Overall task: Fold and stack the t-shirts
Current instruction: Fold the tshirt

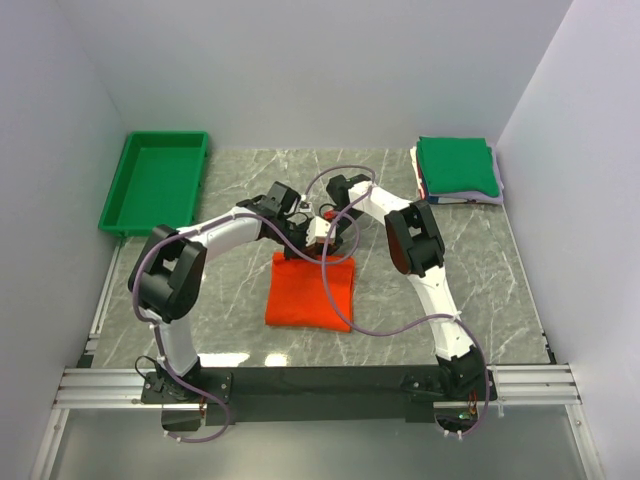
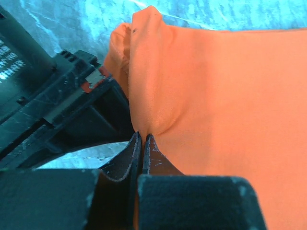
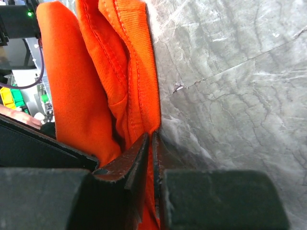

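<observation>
Nearest the left wrist lens: the two dark, scuffed fingers [image 2: 125, 160] of the left gripper [image 2: 142, 136], clenched tight, with a fold of the orange-red tee [image 2: 216, 110] nipped between the tips. Beyond the pinch, smooth orange cloth across the right of that view, bunched into a small peak near the top edge, over the pale marble-patterned table [image 2: 72, 19]. Close by on the left, a black housing with white lettering [image 2: 43, 105].

Nearest the right wrist lens: the right gripper [image 3: 150, 136], likewise closed on cloth. A thick hemmed edge of the same tee gripped between its narrow pads, with orange showing in the slit lower down. Stitched seams and several bunched layers rising left of centre; grey veined table to the right.

From above: both grippers side by side, almost touching, at the far edge of the tee, around the middle of the table. Tee folded into a rough rectangle, lying flat on the marble between the two arms, with its far edge caught at the pinch points. A purple cable [image 1: 390, 327] looped across the cloth's right side.

Far right corner: a stack of folded shirts, well apart from the tee. On top, a green folded shirt [image 1: 456, 166]; beneath it, thin layers [image 1: 465, 199] peeking out at the near and left edges, white among them, other colours too small to name.

Far left corner: a rigid green tray [image 1: 155, 185] against the wall. Plain white walls [image 1: 300, 70] on three sides.
</observation>
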Available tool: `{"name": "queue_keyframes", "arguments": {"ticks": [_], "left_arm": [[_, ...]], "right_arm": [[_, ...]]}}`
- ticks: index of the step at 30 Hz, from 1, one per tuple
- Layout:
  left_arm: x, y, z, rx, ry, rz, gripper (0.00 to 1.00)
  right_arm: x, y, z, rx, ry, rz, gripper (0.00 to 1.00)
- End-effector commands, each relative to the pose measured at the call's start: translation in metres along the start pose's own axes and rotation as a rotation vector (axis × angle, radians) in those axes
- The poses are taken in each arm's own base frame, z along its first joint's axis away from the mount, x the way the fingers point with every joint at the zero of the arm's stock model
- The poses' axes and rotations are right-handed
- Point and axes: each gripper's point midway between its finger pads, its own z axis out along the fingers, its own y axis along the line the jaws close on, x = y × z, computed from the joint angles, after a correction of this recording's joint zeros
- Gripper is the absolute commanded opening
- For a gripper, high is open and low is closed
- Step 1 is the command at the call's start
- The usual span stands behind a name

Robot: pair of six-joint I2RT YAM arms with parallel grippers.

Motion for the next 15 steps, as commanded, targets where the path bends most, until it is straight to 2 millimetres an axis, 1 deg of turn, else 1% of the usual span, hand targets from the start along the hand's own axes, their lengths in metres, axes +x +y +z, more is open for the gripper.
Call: {"name": "queue_keyframes", "arguments": {"ticks": [1, 3, 7, 8, 9, 11, 12, 13, 14, 15], "left_arm": [[-0.018, 0.029, -0.003, -0.08, -0.034, 0.074, 0.01], [-0.011, 0.033, 0.001, -0.086, -0.02, 0.072, 0.01], [-0.004, 0.041, 0.006, -0.106, -0.003, 0.083, 0.01], [0.001, 0.043, 0.009, -0.105, 0.009, 0.076, 0.01], [0.003, 0.043, 0.011, -0.102, 0.013, 0.069, 0.01], [0.006, 0.045, 0.014, -0.097, 0.025, 0.055, 0.01], [0.008, 0.047, 0.015, -0.108, 0.034, 0.055, 0.04], [0.011, 0.048, 0.015, -0.114, 0.04, 0.053, 0.05], [0.011, 0.051, 0.016, -0.124, 0.038, 0.058, 0.08], [0.012, 0.054, 0.016, -0.134, 0.046, 0.059, 0.09]], "right_arm": [[0.006, -0.012, 0.007, 0.039, 0.041, -0.037, 0.15], [0.005, -0.012, 0.007, 0.043, 0.04, -0.041, 0.15], [0.003, -0.012, 0.005, 0.049, 0.04, -0.052, 0.15], [0.003, -0.013, 0.004, 0.055, 0.042, -0.05, 0.15], [-0.002, -0.014, 0.0, 0.067, 0.033, -0.057, 0.15], [-0.009, -0.024, -0.006, 0.124, 0.026, -0.059, 0.19], [-0.015, -0.027, -0.014, 0.155, 0.009, -0.046, 0.21], [-0.029, -0.032, -0.031, 0.199, -0.037, -0.059, 0.23], [-0.042, -0.04, -0.043, 0.249, -0.08, -0.073, 0.27], [-0.054, -0.053, -0.067, 0.33, -0.129, -0.062, 0.29]]}}
